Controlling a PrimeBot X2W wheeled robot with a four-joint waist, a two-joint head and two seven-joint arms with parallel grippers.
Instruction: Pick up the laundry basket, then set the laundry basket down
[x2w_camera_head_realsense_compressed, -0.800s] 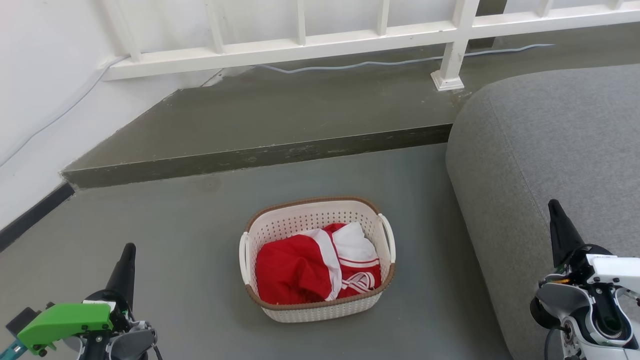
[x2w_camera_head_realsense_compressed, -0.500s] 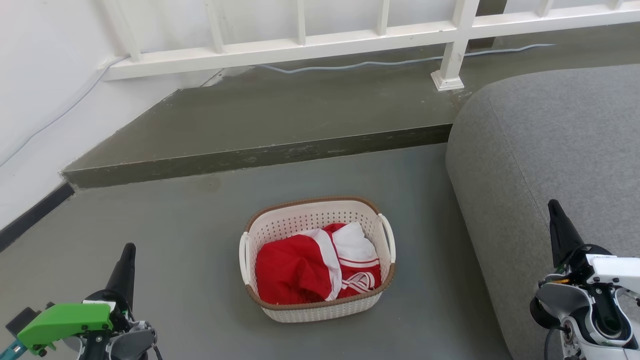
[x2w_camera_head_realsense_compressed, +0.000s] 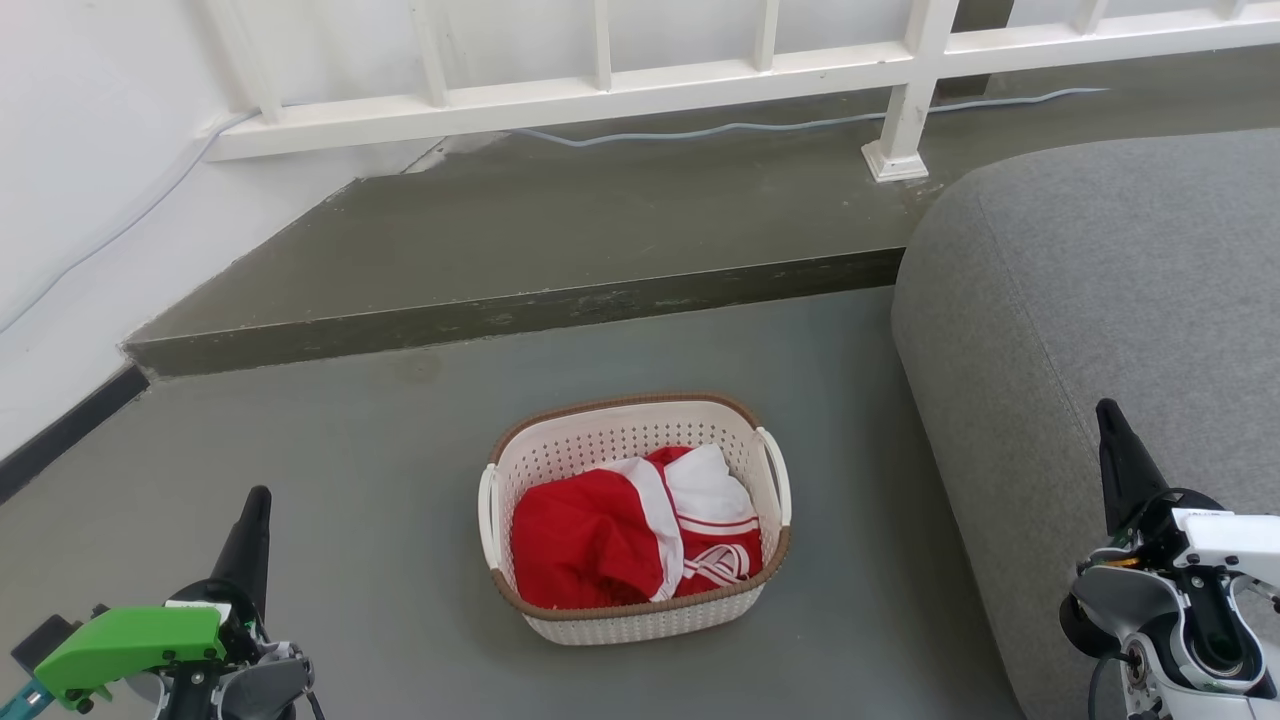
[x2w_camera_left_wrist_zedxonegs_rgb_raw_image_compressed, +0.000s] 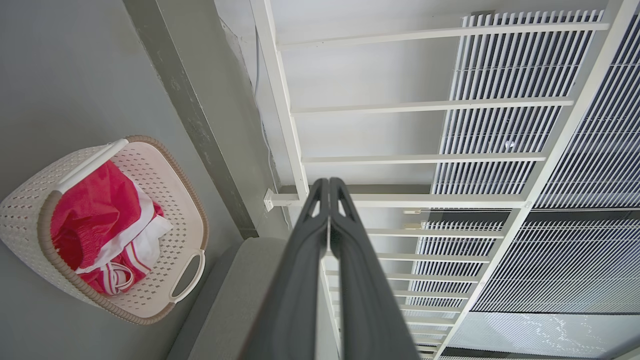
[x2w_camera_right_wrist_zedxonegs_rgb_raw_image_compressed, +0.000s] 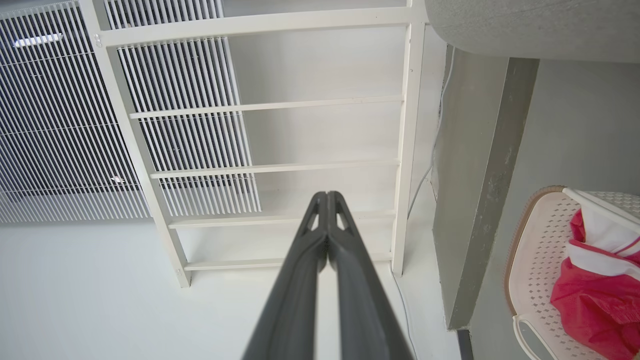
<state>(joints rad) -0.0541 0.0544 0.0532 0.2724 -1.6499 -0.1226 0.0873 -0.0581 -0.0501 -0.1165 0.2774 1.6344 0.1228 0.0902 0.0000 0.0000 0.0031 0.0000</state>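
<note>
The basket (x2w_camera_head_realsense_compressed: 610, 437) sits upright on the grey floor (x2w_camera_head_realsense_compressed: 380, 470), ahead of both grippers and between them, touched by neither. Red-and-white clothes (x2w_camera_head_realsense_compressed: 600, 540) lie bunched inside it, below the brown rim. Its white handles are on its left and right sides, and both are free.

The left gripper (x2w_camera_head_realsense_compressed: 256, 510) hangs at the lower left of the head view, well apart from the basket's left handle (x2w_camera_head_realsense_compressed: 487, 515), fingers pointing away from the robot. The right gripper (x2w_camera_head_realsense_compressed: 1110, 425) hangs at the lower right, over the edge of the grey sofa (x2w_camera_head_realsense_compressed: 1100, 260), also well apart from the basket.

From the head each gripper is seen edge-on, so the gap between its fingers is hard to judge there. The wrist views are plainer. In the left wrist view the left gripper (x2w_camera_left_wrist_zedxonegs_rgb_raw_image_compressed: 328, 186) has its fingers pressed together along their length with nothing between them, and the basket (x2w_camera_left_wrist_zedxonegs_rgb_raw_image_compressed: 172, 200) lies off to that view's left. The right gripper (x2w_camera_right_wrist_zedxonegs_rgb_raw_image_compressed: 327, 196) is likewise clenched on nothing, with the basket (x2w_camera_right_wrist_zedxonegs_rgb_raw_image_compressed: 537, 240) at that view's right edge.

Behind the basket a low step (x2w_camera_head_realsense_compressed: 520, 310) rises to a white railing (x2w_camera_head_realsense_compressed: 600, 90).
</note>
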